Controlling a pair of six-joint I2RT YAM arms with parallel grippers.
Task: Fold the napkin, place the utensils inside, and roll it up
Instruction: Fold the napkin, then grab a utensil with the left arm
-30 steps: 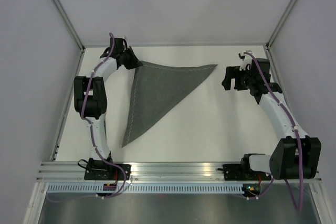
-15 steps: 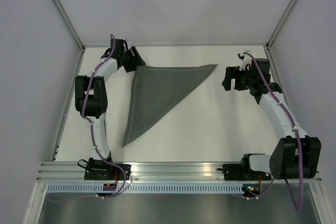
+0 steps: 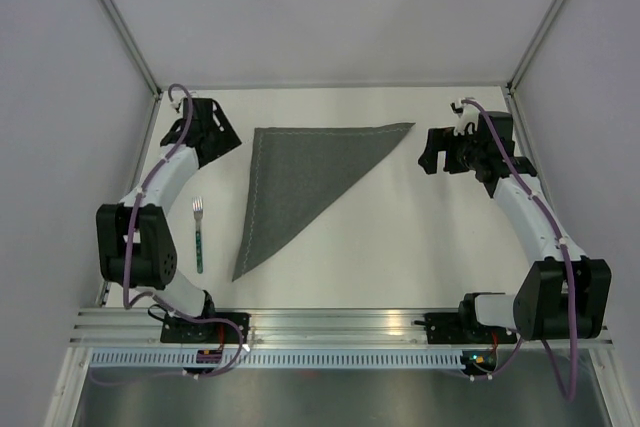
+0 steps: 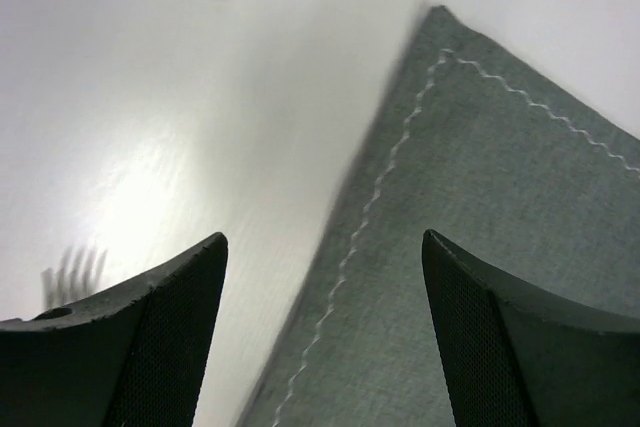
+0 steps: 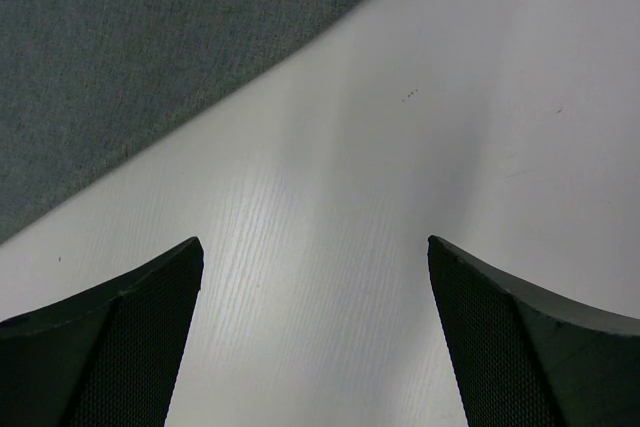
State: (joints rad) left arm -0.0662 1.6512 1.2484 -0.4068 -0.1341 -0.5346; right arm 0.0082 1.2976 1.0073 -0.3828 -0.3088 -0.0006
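One teal fork is the only utensil in view. It lies flat on the white table, just left of the napkin and apart from it. Its long axis runs near to far with the tines at the far end, close to parallel with the stitched left hem. The napkin lies as a dark grey triangle, with one edge along the far side, one long tip pointing near-left and another pointing right. The fold looks done, so I judge the fork comes next. The pick turns on this: the fork sits nearer than the left gripper and slightly to its left, on that arm's side, while the right gripper hangs beyond the napkin's right tip, well apart from the fork. The left jaws stand wide with nothing between them, by the napkin's far-left corner, and that wrist view catches blurred tines at its lower left. To straddle the handle they should close across the near-far axis. The right jaws also gape wide over bare table, holding nothing
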